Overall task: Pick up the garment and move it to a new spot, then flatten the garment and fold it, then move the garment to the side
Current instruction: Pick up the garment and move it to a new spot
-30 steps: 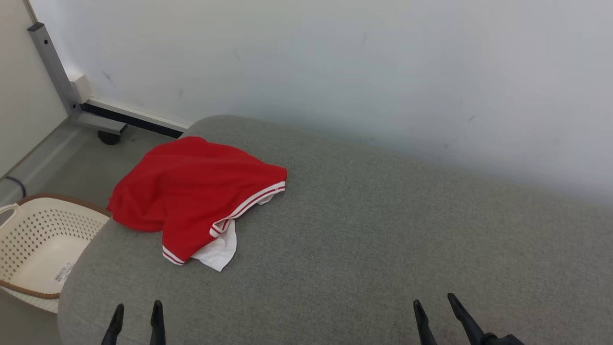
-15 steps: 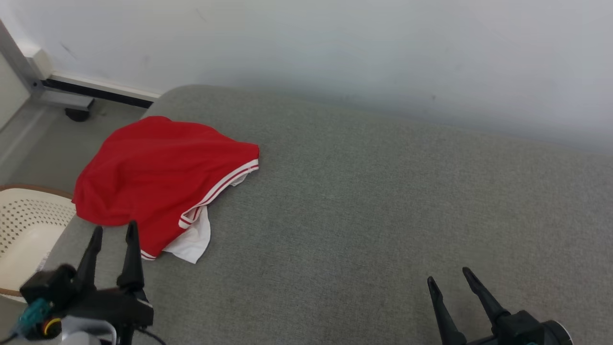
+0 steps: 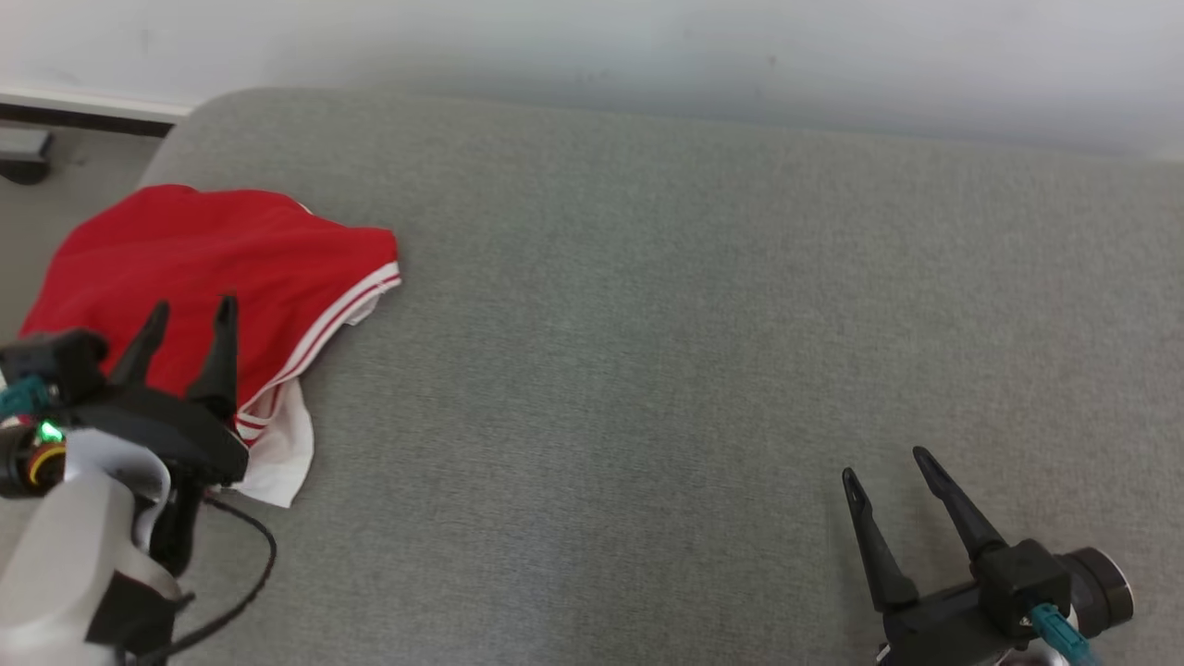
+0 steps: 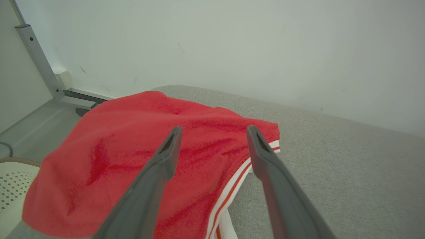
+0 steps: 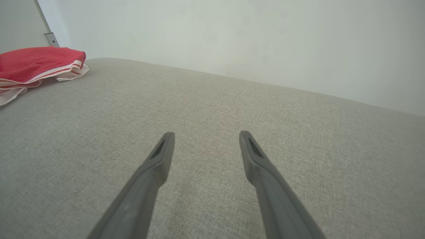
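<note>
The garment (image 3: 231, 259) is a crumpled red piece with white striped trim and a white lining, lying at the left end of the grey cushion (image 3: 647, 324). In the left wrist view the garment (image 4: 132, 149) spreads under and ahead of the fingers. My left gripper (image 3: 190, 310) hangs over the garment's near edge, open, with nothing between its fingers. Over bare cushion at the lower right, my right gripper (image 3: 883, 462) stands open and empty. The right wrist view has the garment (image 5: 36, 63) far off at the upper left.
A pale wall (image 3: 647, 46) runs behind the cushion. Bare floor (image 3: 55, 176) lies past the cushion's left end, and a white perforated basket (image 4: 13, 182) sits low beside it. A grey metal post (image 4: 36, 56) stands in the left corner.
The head camera has tipped down and swung right. My left arm has reached forward, from the cushion's near edge to over the garment. The right gripper has come down a little.
</note>
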Available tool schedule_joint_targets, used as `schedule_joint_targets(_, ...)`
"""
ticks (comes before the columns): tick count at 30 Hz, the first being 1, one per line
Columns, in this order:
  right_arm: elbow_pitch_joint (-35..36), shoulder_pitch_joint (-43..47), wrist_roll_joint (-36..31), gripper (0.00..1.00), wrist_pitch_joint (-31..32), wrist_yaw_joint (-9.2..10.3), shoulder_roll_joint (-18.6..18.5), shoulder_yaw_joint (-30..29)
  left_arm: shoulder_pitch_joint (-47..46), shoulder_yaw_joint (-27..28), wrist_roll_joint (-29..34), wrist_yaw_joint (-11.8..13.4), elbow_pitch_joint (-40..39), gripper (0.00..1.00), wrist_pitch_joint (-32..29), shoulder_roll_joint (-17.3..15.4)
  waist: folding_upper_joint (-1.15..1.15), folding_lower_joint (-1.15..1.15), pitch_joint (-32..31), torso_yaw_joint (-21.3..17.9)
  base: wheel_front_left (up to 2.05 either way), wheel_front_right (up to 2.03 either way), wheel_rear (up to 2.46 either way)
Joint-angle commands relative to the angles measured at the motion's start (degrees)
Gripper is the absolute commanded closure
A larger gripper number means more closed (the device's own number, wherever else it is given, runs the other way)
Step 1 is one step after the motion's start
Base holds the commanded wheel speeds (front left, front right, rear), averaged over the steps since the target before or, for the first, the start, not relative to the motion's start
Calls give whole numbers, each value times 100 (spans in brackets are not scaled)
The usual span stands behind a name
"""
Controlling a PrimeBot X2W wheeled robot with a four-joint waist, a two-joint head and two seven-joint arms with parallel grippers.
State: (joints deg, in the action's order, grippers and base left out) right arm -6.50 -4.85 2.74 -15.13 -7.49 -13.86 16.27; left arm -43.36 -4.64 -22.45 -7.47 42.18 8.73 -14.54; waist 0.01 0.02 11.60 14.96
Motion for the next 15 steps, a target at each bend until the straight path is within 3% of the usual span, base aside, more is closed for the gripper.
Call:
schedule_joint_targets(1,25,-59,-29,0,-6,0,-19,-8,-165,-153,-170,1,123,0,-116,-95,-1,-2,295,-252,0,0,0)
schedule_joint_targets(9,58,-232,-49,0,-6,0,-71,-20,-893,-722,-781,0,802,0,-594,-440,-1,-2,636,-388,0,0,0)
schedule_joint_targets(15,85,-360,-5,0,-6,0,-89,-55,-1360,-1039,-1045,0,1432,0,-858,-517,-1,-2,852,-465,0,0,0)
